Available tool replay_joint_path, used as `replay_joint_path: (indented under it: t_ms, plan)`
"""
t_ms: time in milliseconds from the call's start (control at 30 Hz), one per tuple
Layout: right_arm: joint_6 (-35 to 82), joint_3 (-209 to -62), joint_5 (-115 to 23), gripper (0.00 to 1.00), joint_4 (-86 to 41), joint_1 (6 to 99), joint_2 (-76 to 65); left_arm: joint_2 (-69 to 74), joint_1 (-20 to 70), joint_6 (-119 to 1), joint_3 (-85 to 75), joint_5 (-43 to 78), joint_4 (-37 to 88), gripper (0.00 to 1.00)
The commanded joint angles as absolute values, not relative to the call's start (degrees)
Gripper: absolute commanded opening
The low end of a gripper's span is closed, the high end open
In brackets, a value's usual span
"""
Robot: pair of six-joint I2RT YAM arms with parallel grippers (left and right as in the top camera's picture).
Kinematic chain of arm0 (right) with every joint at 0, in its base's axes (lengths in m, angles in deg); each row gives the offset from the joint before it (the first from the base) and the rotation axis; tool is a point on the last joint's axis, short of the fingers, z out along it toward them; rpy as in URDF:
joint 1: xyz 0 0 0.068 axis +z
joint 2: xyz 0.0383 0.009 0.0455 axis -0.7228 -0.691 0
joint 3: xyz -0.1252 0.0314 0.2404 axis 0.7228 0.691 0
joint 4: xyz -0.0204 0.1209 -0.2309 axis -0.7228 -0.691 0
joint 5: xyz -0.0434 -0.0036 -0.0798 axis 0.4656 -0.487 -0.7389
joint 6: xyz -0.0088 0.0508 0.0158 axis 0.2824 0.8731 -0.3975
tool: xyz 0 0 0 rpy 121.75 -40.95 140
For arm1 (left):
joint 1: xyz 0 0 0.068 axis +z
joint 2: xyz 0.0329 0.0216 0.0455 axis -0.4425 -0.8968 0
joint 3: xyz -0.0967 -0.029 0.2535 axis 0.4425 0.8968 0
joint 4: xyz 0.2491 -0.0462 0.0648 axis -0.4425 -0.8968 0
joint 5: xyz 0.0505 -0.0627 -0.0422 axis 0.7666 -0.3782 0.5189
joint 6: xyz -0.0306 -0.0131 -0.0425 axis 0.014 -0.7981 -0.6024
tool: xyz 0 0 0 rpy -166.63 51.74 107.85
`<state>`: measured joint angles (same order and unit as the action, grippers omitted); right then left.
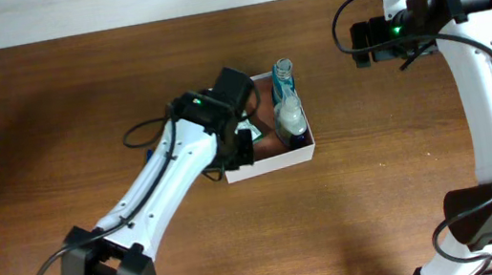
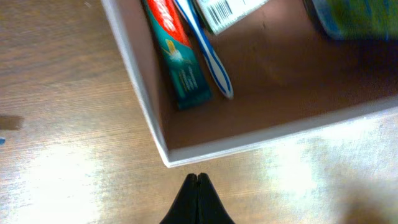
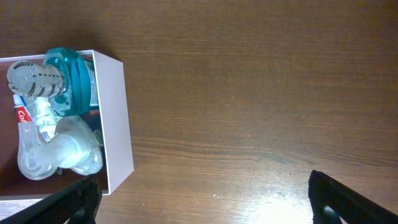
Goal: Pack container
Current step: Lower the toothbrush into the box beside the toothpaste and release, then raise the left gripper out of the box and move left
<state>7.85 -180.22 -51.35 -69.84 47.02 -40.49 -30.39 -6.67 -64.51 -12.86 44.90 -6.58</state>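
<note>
The container [image 1: 273, 161] is a shallow white-walled box with a reddish-brown inside, at the table's middle. It holds a teal bottle with a clear cap [image 1: 287, 103] along its right wall. In the left wrist view a toothpaste tube [image 2: 177, 62] and a blue-white toothbrush [image 2: 208, 53] lie by the box's left wall [image 2: 140, 93]. My left gripper [image 2: 198, 180] is shut and empty, just outside the box's corner. My right gripper [image 3: 202, 199] is open wide and empty over bare table to the right of the box [image 3: 115, 118], where bottles [image 3: 56, 130] show.
The left arm [image 1: 173, 167] lies across the box's left side in the overhead view. The right arm [image 1: 483, 75] stands at the table's right edge. A small blue thing [image 2: 2, 140] lies on the table left of the box.
</note>
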Motion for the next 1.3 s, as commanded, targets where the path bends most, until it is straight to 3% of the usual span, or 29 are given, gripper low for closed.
replay_joint_path:
  t_ms: [0, 833, 1267]
  plan:
    - [7.9, -181.1, -51.0, 0.98, -69.8, 46.9, -39.9, -29.8, -9.2, -61.3, -12.2, 43.9, -6.6, 0.0]
    - [7.9, -181.1, -51.0, 0.98, -69.8, 46.9, -39.9, -30.1, -12.0, -61.3, -3.9, 54.7, 0.8, 0.0]
    - [7.9, -181.1, -51.0, 0.98, -69.8, 46.9, -39.9, -30.1, -6.8, -61.3, -3.9, 56.8, 5.1, 0.0]
